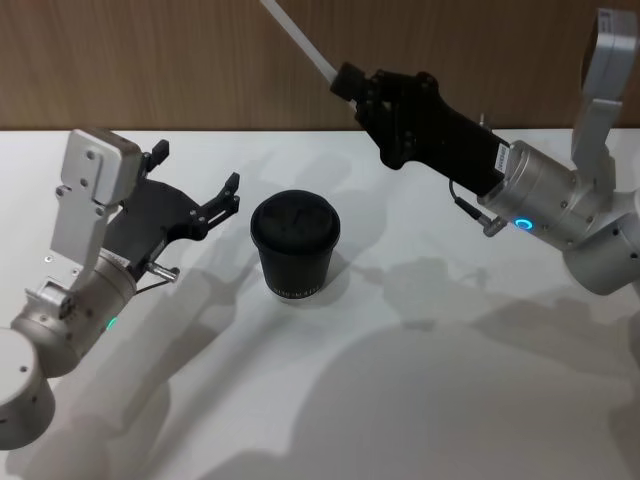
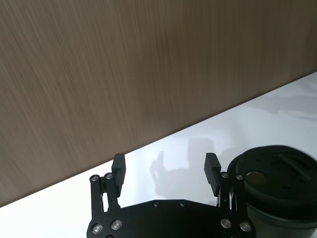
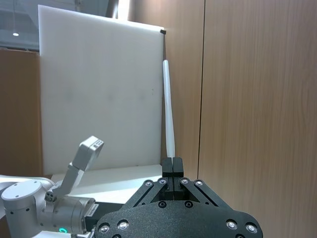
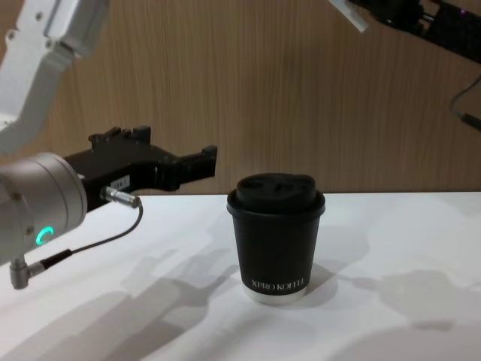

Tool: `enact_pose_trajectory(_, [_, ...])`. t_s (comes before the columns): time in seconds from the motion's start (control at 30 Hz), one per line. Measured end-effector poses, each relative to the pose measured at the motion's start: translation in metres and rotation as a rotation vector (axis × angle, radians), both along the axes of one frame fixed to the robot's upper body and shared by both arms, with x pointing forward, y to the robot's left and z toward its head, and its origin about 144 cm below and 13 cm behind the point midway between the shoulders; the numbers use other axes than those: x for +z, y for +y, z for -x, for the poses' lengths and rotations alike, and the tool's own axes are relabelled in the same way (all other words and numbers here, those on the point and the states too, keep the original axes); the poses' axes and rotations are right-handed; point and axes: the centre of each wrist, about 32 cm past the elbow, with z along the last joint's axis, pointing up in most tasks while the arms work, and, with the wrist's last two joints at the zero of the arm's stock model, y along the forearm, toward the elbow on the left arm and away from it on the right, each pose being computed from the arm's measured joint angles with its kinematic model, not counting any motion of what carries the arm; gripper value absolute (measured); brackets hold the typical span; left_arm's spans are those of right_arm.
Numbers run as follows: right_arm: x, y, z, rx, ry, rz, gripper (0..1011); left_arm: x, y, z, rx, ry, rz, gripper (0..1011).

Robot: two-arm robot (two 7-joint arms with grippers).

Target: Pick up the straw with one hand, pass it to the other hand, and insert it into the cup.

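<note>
Black cup (image 1: 295,245), head view: upright with lid on, mid-scene on the white bench (image 1: 420,400).
Left gripper (image 1: 197,170), head view: fingers spread wide, empty, just beside the cup on its left, apart from it.
Right gripper (image 1: 345,80), head view: raised behind the cup to its right, fingers clamped on the straw (image 1: 295,38), which slants up and leftward.
Left wrist view: left gripper (image 2: 165,171) fingers apart, nothing between; cup (image 2: 277,183) near one finger.
Right wrist view: right gripper (image 3: 172,166) fingers closed on the straw (image 3: 168,109), which projects beyond them.
Chest view: cup (image 4: 278,237) upright; straw (image 4: 347,15) well above it.
</note>
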Motion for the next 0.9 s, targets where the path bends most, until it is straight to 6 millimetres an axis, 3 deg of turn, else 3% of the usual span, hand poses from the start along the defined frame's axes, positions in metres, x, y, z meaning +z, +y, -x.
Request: enact_pose_trajectory(0.9, [0.001, 0.004, -0.001, 0.005, 0.001, -0.003, 6, 0.049, 0.03, 0.01, -0.31, -0.072, 0.331, 1002])
